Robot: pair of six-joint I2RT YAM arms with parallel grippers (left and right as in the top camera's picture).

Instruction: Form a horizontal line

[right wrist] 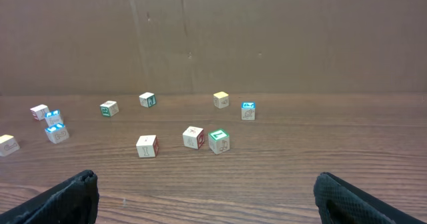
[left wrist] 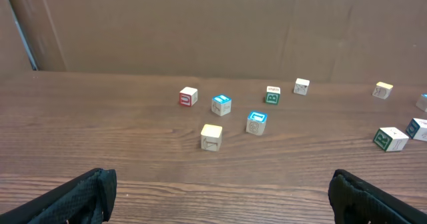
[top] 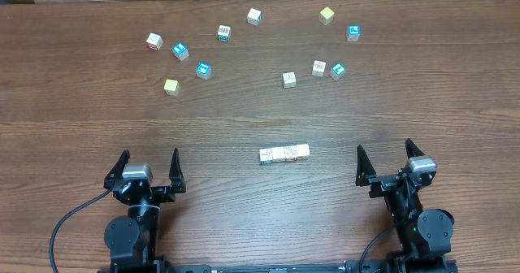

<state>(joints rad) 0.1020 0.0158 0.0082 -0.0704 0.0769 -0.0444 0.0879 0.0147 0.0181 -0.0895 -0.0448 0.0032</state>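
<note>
Quick look from my end: the line of cubes [top: 284, 153] sits on the near middle of the table [top: 81, 127], four tiny blocks touching side to side and running left to right. Three are whitish with printed faces, and another whitish cube [top: 302, 151] caps the right end. The line lies between the two arms, well apart from both, a bit closer to the right one. Neither wrist view catches it.

Both are empty: the left gripper [top: 149, 156] and the right gripper [top: 384, 147] have their fingers spread wide with nothing between them.

Handling-wise, I reckon these are light, hard blocks, probably wood, so they won't squash or break. Flat faces and crisp edges mean a pinch across two opposite faces should hold, though the printed faces look smooth and might be a touch slippery. Since they're touching, I'd take any one from above across its near and far faces so the fingers don't shove the neighbours. One bump and the whole line skews, I'd guess.

The loose cubes [top: 203, 70] scattered on the far side look like the same sort: white, blue-marked, yellow. The table is dark brown wood grain, matte.
</note>
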